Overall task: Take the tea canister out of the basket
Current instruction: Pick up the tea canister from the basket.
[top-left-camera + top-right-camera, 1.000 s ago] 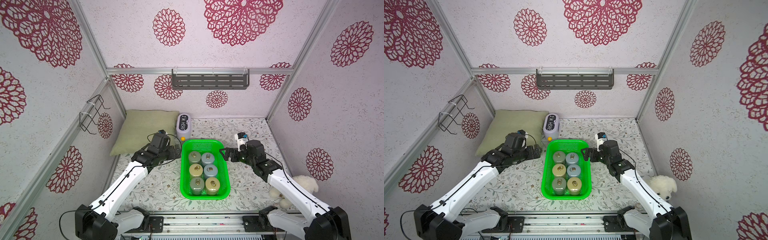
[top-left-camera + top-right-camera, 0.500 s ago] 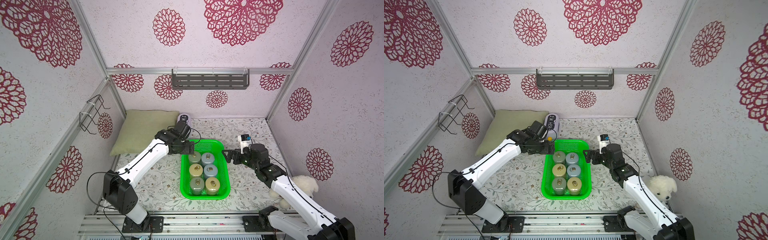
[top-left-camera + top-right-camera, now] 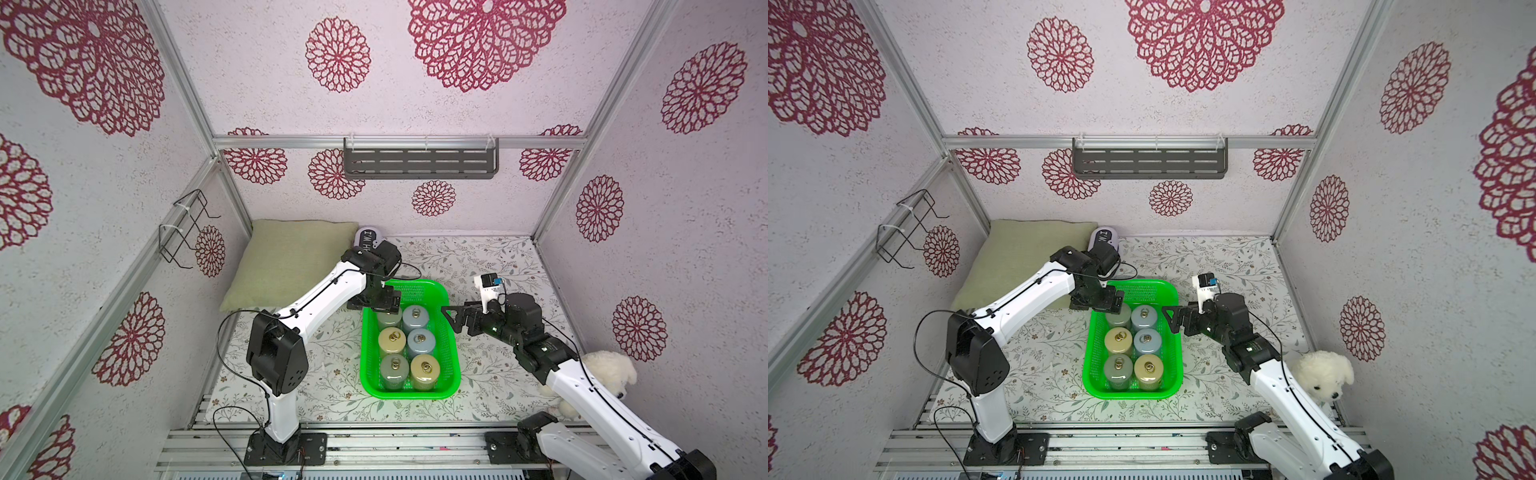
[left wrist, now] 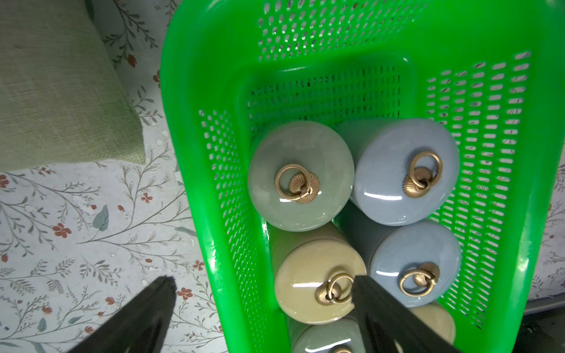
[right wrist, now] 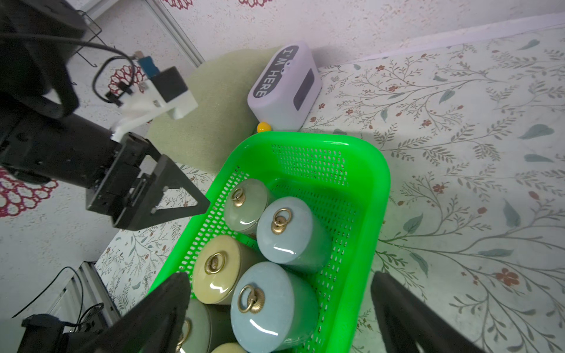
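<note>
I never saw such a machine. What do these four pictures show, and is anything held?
You see two robot arms fixed at the near edge of a table. Two pictures look down on the whole scene; the other two come from a camera on each arm's wrist. In the middle stands a green basket with six lidded canisters. Behind lie a green pillow and a white box reading "I'M HERE"; a plush dog sits at the right. The left hand is open over the basket's far left corner, the right hand open at its right side. Nothing is held.
</note>
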Robot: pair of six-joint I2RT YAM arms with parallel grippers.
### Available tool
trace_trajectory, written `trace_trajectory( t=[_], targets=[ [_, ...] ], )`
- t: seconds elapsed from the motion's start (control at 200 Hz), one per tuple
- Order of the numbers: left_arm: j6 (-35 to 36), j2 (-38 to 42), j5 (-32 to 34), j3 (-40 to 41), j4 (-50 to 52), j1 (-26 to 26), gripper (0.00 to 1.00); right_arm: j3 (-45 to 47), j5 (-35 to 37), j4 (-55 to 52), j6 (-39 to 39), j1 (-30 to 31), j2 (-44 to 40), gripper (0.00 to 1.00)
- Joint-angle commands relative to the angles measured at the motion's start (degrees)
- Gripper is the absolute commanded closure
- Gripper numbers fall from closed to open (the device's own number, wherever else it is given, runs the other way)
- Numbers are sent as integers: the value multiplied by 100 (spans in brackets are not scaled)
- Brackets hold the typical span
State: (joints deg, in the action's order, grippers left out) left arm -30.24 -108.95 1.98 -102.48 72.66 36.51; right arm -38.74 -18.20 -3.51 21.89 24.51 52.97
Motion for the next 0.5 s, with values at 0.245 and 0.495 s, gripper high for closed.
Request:
trace_trajectory(
  t=[0.245,0.495],
  targets=[
    [261,-746,-140,-551,340,139,3,90,-144,343,-71,69,-252,1],
    [412,-1074,26,-698,429,137,3,104,-167,360,-53,76,-292,1]
  ],
)
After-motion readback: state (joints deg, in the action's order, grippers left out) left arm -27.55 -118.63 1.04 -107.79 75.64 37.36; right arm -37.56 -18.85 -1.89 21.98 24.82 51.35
